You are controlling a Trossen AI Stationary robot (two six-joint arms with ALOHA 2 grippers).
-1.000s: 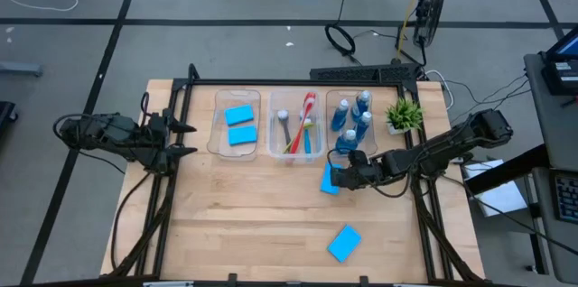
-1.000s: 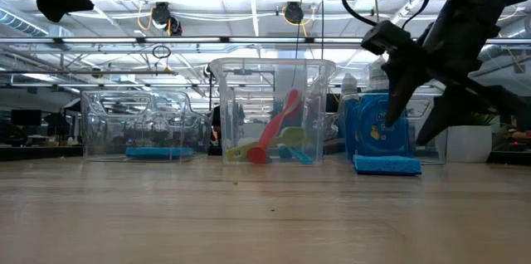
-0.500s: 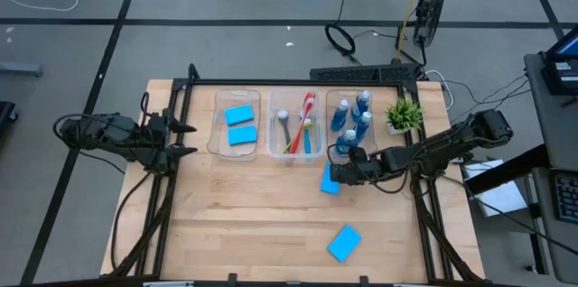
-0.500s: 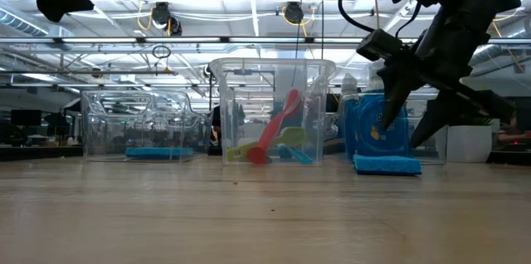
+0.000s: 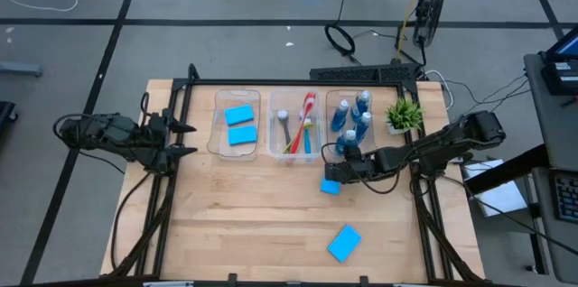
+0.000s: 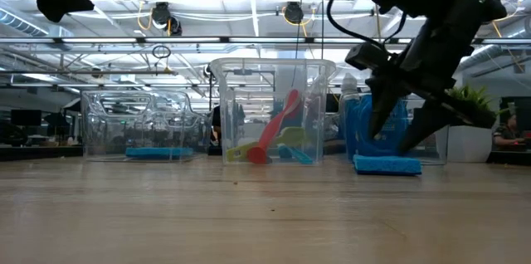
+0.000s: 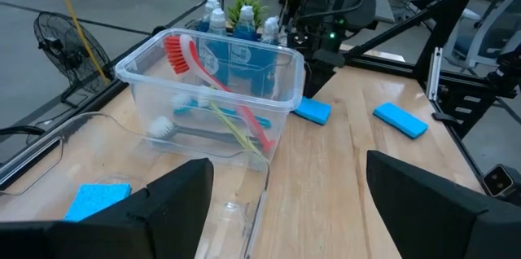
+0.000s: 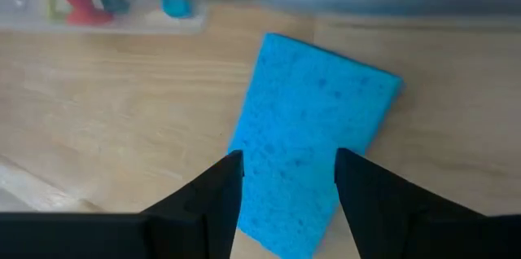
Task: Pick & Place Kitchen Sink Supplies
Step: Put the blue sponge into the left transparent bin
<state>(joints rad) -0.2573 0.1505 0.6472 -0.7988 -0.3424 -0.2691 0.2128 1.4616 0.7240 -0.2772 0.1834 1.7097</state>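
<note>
Over on the left edge of the table the left gripper (image 5: 185, 139) waits, jaws spread wide and empty, well apart from the action. Moving right past the three bins, the right gripper (image 5: 336, 173) hangs just above a blue sponge (image 5: 330, 185) lying flat on the table (image 5: 244, 224) in front of the bottle bin (image 5: 346, 147). Its jaws are parted and hold nothing; the sponge sits directly below them, its long axis running away from the fingers (image 8: 366, 198). The right arm is clearly nearer. A second sponge (image 5: 344, 243) lies near the front edge. No readable writing anywhere.
</note>
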